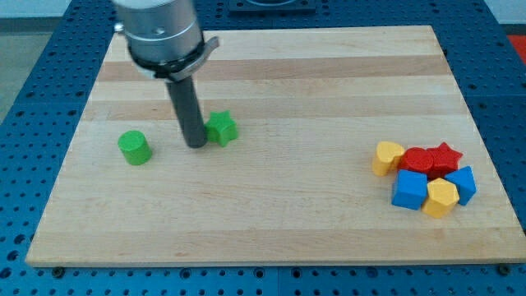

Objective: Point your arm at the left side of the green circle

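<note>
The green circle [134, 147], a short green cylinder, stands on the wooden board [271, 82] at the view's left. My tip [196, 145] rests on the board to the right of the green circle, a block's width or so away. It is right beside the left side of a green star [221, 128]. I cannot tell if it touches the star.
A cluster of blocks lies at the view's right: a yellow heart-like block [386, 156], a red block [417, 159], a red star [445, 156], a blue cube [409, 190], a yellow hexagon [441, 197] and a blue block [463, 182].
</note>
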